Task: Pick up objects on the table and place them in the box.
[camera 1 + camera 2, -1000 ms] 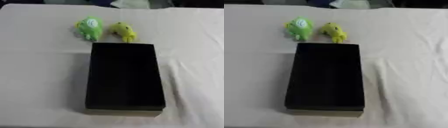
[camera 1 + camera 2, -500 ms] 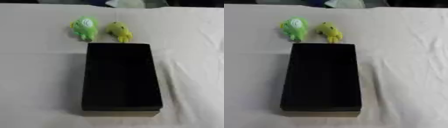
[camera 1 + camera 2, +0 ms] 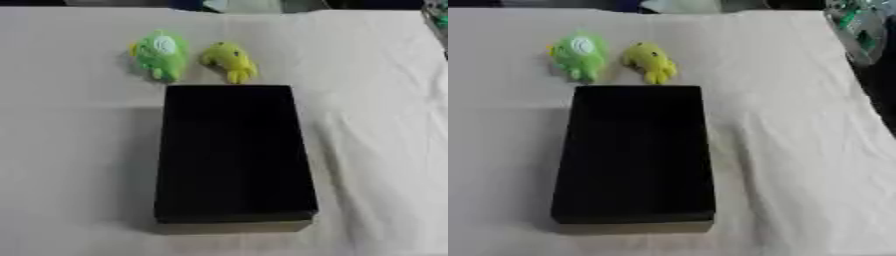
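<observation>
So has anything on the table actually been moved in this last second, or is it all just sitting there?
Nothing was moved, grasped or released; only the camera's view shifted slightly. The green plush toy and yellow plush toy lie side by side beyond the black rectangular box on the cloth-covered table. A robot hand shows at the top right edge.

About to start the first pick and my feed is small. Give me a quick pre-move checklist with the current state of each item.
1. Box open and facing up: ok, a black box on the cloth, nothing visible inside it.
2. Green toy reachable: ok, it lies on the cloth beyond the box's far left corner, nothing on top of it.
3. Yellow toy reachable: ok, just right of the green toy, near the box's far edge.
4. Toys apart from each other: ok, a narrow gap shows between them.
5. Hands ready: cannot tell, only one hand shows, at the top right edge.
6. Cloth flat: not ok, creased to the right of the box.
</observation>
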